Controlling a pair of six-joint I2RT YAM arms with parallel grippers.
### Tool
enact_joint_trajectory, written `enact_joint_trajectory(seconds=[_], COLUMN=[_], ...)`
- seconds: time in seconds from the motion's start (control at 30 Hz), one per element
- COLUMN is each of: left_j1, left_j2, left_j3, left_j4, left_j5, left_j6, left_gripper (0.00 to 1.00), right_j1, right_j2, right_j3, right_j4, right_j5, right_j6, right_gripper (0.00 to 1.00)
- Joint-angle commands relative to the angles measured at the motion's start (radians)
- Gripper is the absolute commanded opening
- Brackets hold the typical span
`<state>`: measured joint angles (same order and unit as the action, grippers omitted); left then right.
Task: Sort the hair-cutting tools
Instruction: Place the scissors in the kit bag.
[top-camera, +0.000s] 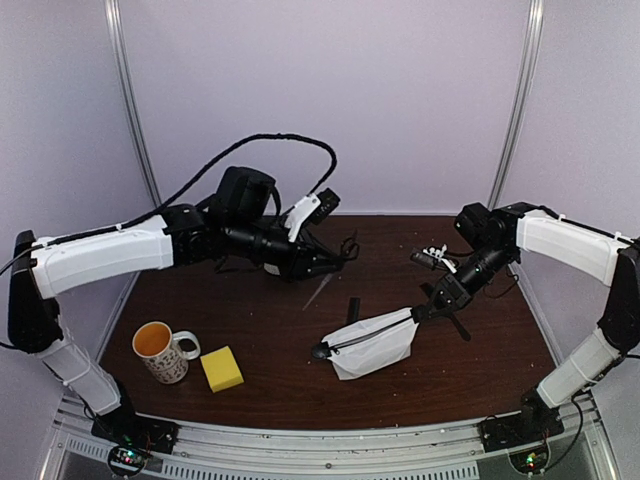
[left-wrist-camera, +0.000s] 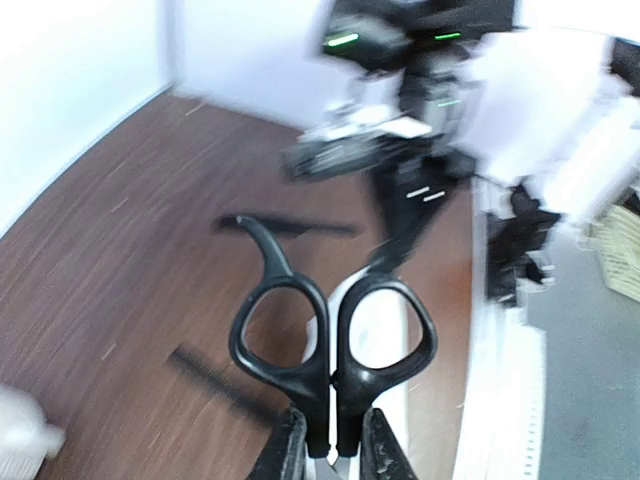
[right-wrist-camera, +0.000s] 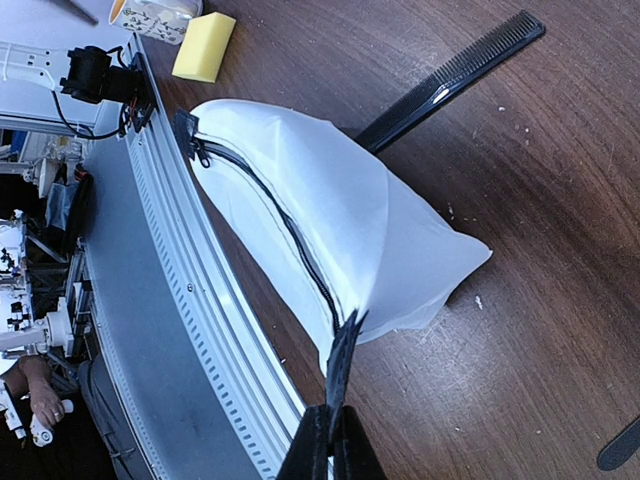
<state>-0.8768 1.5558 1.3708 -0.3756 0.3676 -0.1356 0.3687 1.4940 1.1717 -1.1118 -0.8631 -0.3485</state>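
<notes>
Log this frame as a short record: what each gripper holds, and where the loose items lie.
left gripper: shut on scissors, finger loops pointing outward
right gripper: shut on the end tab of the white pouch
pouch: that end raised, far end near the table's front rail
combs: two, one and another, both flat on the table
sponge: front left, beside the mug
zip state: closed
</notes>
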Motion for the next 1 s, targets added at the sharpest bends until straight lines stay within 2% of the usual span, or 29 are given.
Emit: enact_joint_trajectory(seconds=[0.0,0.3,0.5,0.67,0.8,0.97], left_j1=[-0.068,-0.118,-0.119,-0.118,-0.117,-0.117], left_j2=[0.104,0.335,0.442,0.482,0.509,0.507], left_j3=[-0.038,0.052,0.153,0.153,0.187,0.166], left_j4=[0.427,0.571,0.517,0.507,0.366,0.287], left_j5=[0.278,0.417,0.469,0.453,0.418,0.355], left_j6=[0.026,0.103,0.128,0.154,0.272,0.34], left_gripper=[0.05,0.03,0.03,0.03,0.03,0.03], right_j1=[-0.005,-0.005,-0.005,-0.005,-0.005,-0.005], right_j2=[0.009,0.03,0.031,0.021,0.019,0.02], right_j3=[0.011,0.024,0.033,0.027,0.027,0.044], right_j4=[-0.014,-0.031,-0.043,-0.042,-0.047,-0.066], right_j5=[-0.005,-0.028,-0.036,-0.036,-0.042,-0.073], right_j6=[-0.015,-0.026,-0.027,-0.028,-0.03,-0.033], right_gripper=[0.02,0.02,0.02,0.02,0.02,0.02])
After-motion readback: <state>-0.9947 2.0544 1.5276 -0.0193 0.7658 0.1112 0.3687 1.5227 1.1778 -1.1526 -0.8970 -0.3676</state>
